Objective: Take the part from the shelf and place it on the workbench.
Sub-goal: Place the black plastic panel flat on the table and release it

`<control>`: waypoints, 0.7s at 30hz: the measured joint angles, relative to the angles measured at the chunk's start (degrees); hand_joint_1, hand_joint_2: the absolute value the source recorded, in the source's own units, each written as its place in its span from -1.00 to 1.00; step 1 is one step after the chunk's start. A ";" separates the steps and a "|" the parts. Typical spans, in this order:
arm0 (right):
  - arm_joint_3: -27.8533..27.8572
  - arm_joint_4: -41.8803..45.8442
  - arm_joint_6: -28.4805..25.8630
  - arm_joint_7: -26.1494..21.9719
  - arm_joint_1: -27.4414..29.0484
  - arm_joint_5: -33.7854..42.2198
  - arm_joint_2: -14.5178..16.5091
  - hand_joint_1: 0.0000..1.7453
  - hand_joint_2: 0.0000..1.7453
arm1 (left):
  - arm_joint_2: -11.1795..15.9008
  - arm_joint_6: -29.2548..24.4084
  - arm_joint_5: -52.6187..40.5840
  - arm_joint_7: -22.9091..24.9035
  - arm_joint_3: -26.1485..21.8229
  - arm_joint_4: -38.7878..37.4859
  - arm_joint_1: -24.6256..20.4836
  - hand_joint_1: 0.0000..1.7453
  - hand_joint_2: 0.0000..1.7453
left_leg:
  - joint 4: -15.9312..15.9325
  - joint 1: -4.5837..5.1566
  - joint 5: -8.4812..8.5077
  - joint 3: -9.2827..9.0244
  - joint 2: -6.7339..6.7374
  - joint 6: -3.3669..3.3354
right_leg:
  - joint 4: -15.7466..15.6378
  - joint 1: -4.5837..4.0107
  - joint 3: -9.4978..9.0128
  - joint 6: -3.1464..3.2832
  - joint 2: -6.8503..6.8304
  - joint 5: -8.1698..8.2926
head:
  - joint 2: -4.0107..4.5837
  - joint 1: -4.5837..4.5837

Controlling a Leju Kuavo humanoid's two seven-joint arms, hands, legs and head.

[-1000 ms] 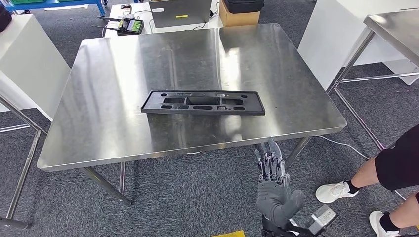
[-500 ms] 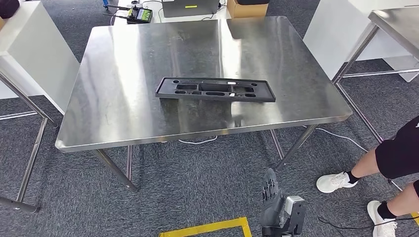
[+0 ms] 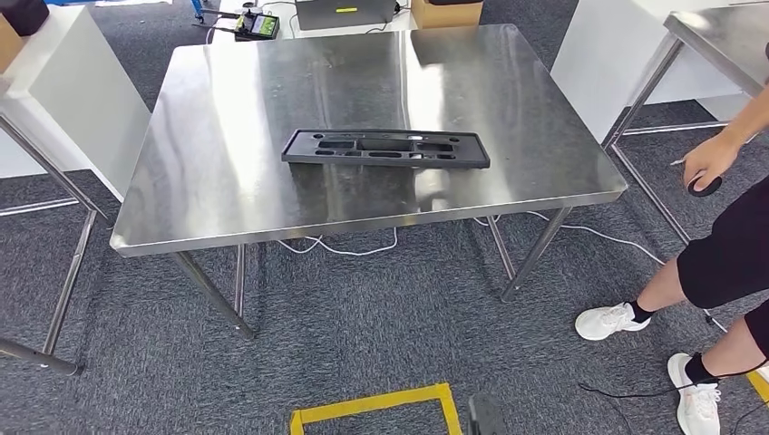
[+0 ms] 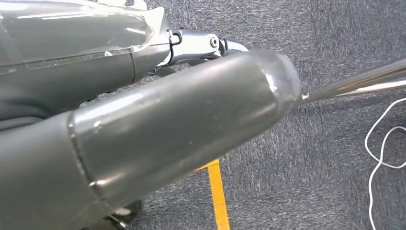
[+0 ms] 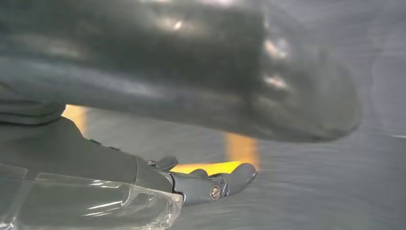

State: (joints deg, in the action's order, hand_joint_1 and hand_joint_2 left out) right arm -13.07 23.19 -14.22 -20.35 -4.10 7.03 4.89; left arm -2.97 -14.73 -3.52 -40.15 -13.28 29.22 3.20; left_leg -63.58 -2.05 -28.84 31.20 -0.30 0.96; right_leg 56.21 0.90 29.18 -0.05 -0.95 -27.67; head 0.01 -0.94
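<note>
The black part (image 3: 385,149) lies flat near the middle of the steel workbench (image 3: 227,190), so the placing looks done and, to my eye, nothing of the job remains. I can read no label or writing on it. The left hand (image 4: 143,143) and right hand (image 5: 201,91) hang over the carpet beside the workbench, too close and blurred to tell whether their fingers are apart or together.

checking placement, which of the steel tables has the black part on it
The large stainless steel workbench in the middle; the long black plastic part lies flat on it. The second steel table at far right doesn't.
</note>
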 joint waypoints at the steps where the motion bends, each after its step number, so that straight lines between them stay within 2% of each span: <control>1: -1.79 -2.19 -0.66 4.01 0.15 -3.05 -0.25 -1.00 -1.00 | 0.05 0.02 0.00 0.00 0.44 -0.03 -0.02 -1.00 -1.00 | 2.57 0.06 0.03 -1.47 -0.12 -0.03 | 0.42 -0.11 0.46 -0.32 -0.04 0.13 | 0.00 0.02; 3: -5.45 -5.64 0.35 12.64 0.56 -7.05 -0.85 -1.00 -1.00 | 0.27 0.06 0.00 0.00 1.33 -0.46 -0.20 -1.00 -1.00 | 4.35 0.49 -0.38 -1.98 -0.28 -0.33 | 0.86 -0.32 1.36 -1.24 -0.07 0.62 | 0.01 0.02; 5: -8.29 -8.25 2.79 20.28 1.09 -8.24 -1.55 -1.00 -1.00 | 0.55 0.09 0.03 0.00 2.11 -1.29 -0.65 -1.00 -1.00 | 5.13 0.51 -0.09 -1.38 -0.16 -1.33 | 1.49 -0.36 2.47 -2.01 0.02 0.40 | 0.01 0.08; 6: -9.32 -9.20 3.66 23.10 1.39 -8.36 -1.87 -1.00 -1.00 | 0.64 0.08 0.15 0.00 2.45 -1.70 -0.87 -1.00 -1.00 | 5.50 0.50 0.26 -0.94 -0.10 -2.04 | 2.71 -0.37 3.30 -2.05 0.12 -0.65 | 0.01 0.19; 8: -10.67 -10.49 3.84 26.40 1.78 -7.77 -2.32 -1.00 -1.00 | 0.80 -0.11 0.63 0.00 2.90 -2.61 -1.09 -1.00 -1.00 | 5.79 0.72 1.22 0.25 0.15 -3.46 | 8.25 -0.29 5.71 -1.45 0.38 -4.72 | 0.00 0.43; 9: -11.00 -10.88 3.38 27.27 1.84 -7.02 -2.41 -1.00 -1.00 | 0.87 -0.27 0.95 0.01 2.99 -3.13 -1.10 -1.00 -1.00 | 5.78 0.88 1.71 0.93 0.33 -3.91 | 11.97 -0.27 6.88 -1.19 0.46 -6.78 | 0.00 0.52; 10: -11.15 -11.21 2.81 27.81 1.84 -6.12 -2.50 -1.00 -1.00 | 0.94 -0.45 1.20 0.01 3.01 -3.68 -1.09 -1.00 -1.00 | 5.77 1.06 2.22 1.59 0.53 -4.17 | 15.13 -0.23 7.64 -1.18 0.51 -8.06 | 0.01 0.55; 11: -11.17 -11.47 2.25 28.01 1.85 -5.30 -2.55 -1.00 -1.00 | 0.97 -0.64 1.40 0.01 3.02 -4.21 -1.09 -1.00 -1.00 | 5.75 1.18 2.75 2.25 0.68 -4.27 | 16.90 -0.20 7.66 -1.47 0.53 -8.26 | 0.01 0.54; 12: -11.14 -11.66 1.82 27.87 1.85 -4.83 -2.57 -1.00 -1.00 | 0.98 -0.79 1.49 0.01 3.03 -4.66 -1.09 -1.00 -1.00 | 5.73 1.25 3.29 2.88 0.75 -4.23 | 16.77 -0.19 6.73 -1.96 0.54 -7.40 | 0.01 0.54; 13: -11.12 -11.81 1.45 27.53 1.84 -4.72 -2.58 -1.00 -1.00 | 0.98 -0.91 1.54 0.00 3.04 -5.10 -1.09 -1.00 -1.00 | 5.72 1.28 3.85 3.51 0.79 -4.12 | 14.59 -0.19 4.77 -2.46 0.54 -5.96 | 0.01 0.54; 14: -11.11 -11.90 1.13 27.04 1.77 -4.79 -2.59 -1.00 -1.00 | 0.98 -1.02 1.56 0.00 3.06 -5.50 -1.11 -1.00 -1.00 | 5.69 1.29 4.42 4.05 0.78 -3.94 | 10.90 -0.19 1.98 -2.75 0.55 -4.73 | 0.00 0.56; 15: -11.12 -11.95 0.84 26.50 1.65 -5.01 -2.60 -1.00 -1.00 | 0.98 -1.08 1.57 0.00 3.07 -5.84 -1.11 -1.00 -1.00 | 5.64 1.38 4.95 4.51 0.77 -3.66 | 6.25 -0.33 -1.31 -2.75 0.56 -4.14 | 0.01 0.58; 16: -11.14 -11.99 0.63 26.05 1.51 -5.20 -2.60 -1.00 -1.00 | 0.98 -1.13 1.60 0.00 3.08 -6.14 -1.13 -1.00 -1.00 | 5.61 1.47 5.50 4.79 0.80 -3.32 | 2.30 -0.53 -3.77 -2.54 0.61 -4.07 | 0.00 0.52; 17: -11.14 -12.04 0.53 25.73 1.37 -5.31 -2.59 -1.00 -1.00 | 1.00 -1.17 1.62 0.00 3.09 -6.36 -1.16 -1.00 -1.00 | 5.61 1.56 6.01 4.93 0.82 -2.98 | -0.37 -0.74 -5.28 -2.20 0.66 -4.34 | 0.00 0.49; 18: -11.15 -12.08 0.48 25.54 1.29 -5.37 -2.59 -1.00 -1.00 | 1.03 -1.22 1.63 0.00 3.09 -6.56 -1.19 -1.00 -1.00 | 5.66 1.61 6.51 5.00 0.85 -2.62 | -1.63 -1.01 -5.77 -1.85 0.71 -4.48 | 0.01 0.42; 19: -11.16 -12.16 0.43 25.45 1.27 -5.38 -2.57 -1.00 -1.00 | 1.10 -1.26 1.64 0.00 3.10 -6.80 -1.21 -1.00 -1.00 | 5.72 1.55 6.96 5.04 0.86 -2.28 | -1.67 -0.85 -5.30 -1.46 0.72 -4.20 | 0.01 0.33; 20: -11.17 -12.23 0.36 25.34 1.24 -5.40 -2.54 -1.00 -1.00 | 1.17 -1.31 1.66 0.01 3.10 -7.03 -1.21 -1.00 -1.00 | 5.49 1.40 6.75 5.24 0.78 -1.98 | -1.64 -0.57 -5.02 -1.05 0.61 -3.77 | 0.01 0.32; 21: -11.18 -12.28 0.20 25.12 1.28 -5.41 -2.52 -1.00 -1.00 | 1.21 -1.34 1.68 0.01 3.11 -7.26 -1.17 -1.00 -1.00 | 4.53 1.23 5.38 5.61 0.68 -1.69 | -1.63 -0.30 -4.64 -0.46 0.48 -3.23 | 0.01 0.23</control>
State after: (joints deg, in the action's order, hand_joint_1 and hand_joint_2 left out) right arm -24.26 10.91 -14.02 4.76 -2.83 1.62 2.37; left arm -1.75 -16.07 -1.84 -40.15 -10.17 21.96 2.04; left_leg -59.05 -0.82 -23.46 36.81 0.38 -0.73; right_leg 54.59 0.60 24.54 -0.51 -0.47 -30.90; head 0.02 -0.71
